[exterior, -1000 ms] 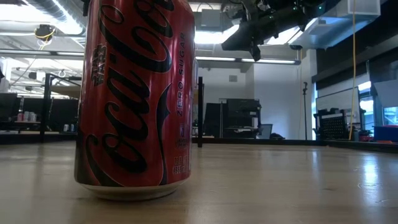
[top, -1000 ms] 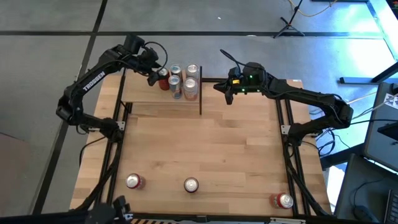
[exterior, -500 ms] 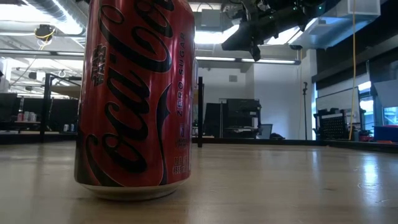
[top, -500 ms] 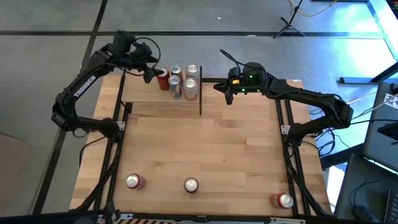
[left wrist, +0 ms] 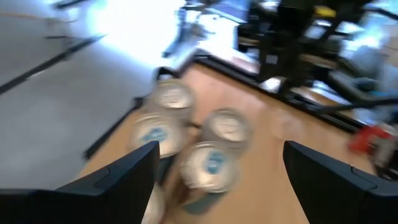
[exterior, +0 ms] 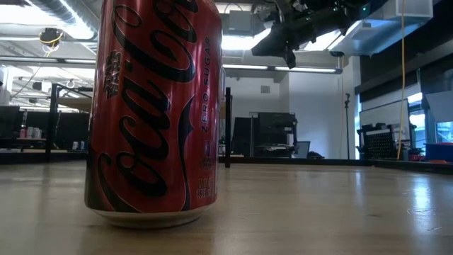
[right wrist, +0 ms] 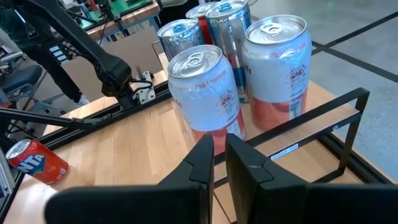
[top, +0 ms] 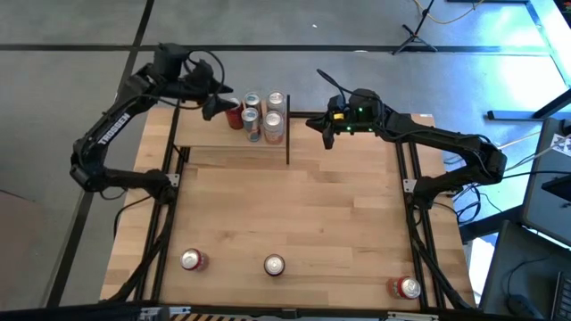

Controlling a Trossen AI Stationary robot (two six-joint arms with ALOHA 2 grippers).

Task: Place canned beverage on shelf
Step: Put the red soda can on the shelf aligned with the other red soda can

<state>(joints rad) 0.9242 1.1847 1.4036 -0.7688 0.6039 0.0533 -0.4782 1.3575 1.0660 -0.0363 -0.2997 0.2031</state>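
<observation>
I have the shelf (top: 234,135) at the far edge of the table (top: 294,223), toward the far left corner, with five cans on its far end: a red can (top: 235,114) nearest the left side and four silver-topped cans (top: 265,114) just beside it.

The left gripper (top: 212,103) hangs above the far left corner, close beside the red can; its wrist view shows the fingers spread wide with nothing between them and the can tops (left wrist: 189,146) below. The red can stands free on the shelf, so I judge the placing step done and the retreat in hand.

To do it well, I would lift the left gripper straight up and away toward the far edge, with the fingers kept wide, so neither one clips the red can or the tight cluster next to it.

The right gripper (top: 326,127) waits over the far edge just right of the shelf's black post (top: 288,134), its fingers nearly together and empty.

Three more cans (top: 274,264) stand along the near edge, still to be shelved.
</observation>
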